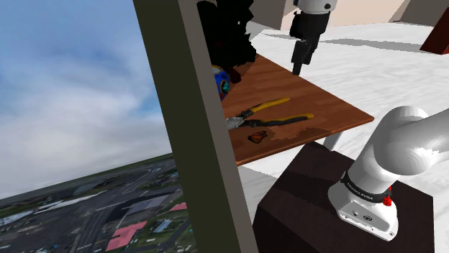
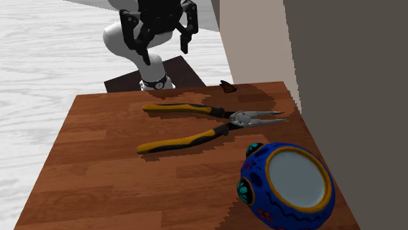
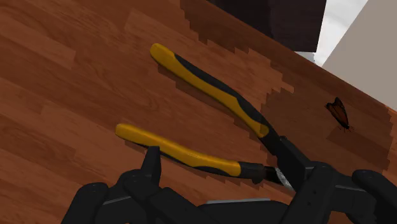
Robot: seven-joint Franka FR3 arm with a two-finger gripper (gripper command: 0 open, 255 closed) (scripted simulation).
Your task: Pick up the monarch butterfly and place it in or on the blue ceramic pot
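Item 1: the small orange-and-black monarch butterfly (image 3: 339, 112) sits on the brown wooden table (image 2: 98, 163), close to the edge nearest the dark box stand (image 1: 309, 194) and just beside the grey pillar (image 2: 340, 65). It lies in shadow, near the nose of the pliers but apart from it. Whether the wings lie flat or stand raised cannot be told.

Handling judgement: very light, thin and probably fragile. It offers little height to take hold of. A low, centred pinch across the body and wing roots looks safest. A hard closure risks crushing it, and a shallow one risks flicking it off the near edge.

Item 2: the yellow-and-black-handled steel pliers (image 2: 209, 124) lie open on the table between the butterfly and the pot.

Item 3: the blue glazed ceramic pot with orange rim and teal studs (image 2: 252, 180) stands at the opposite end of the table, well apart from the butterfly.

Item 4: the black two-finger gripper (image 2: 163, 39) hangs above the table with its 2 fingers spread, holding nothing.
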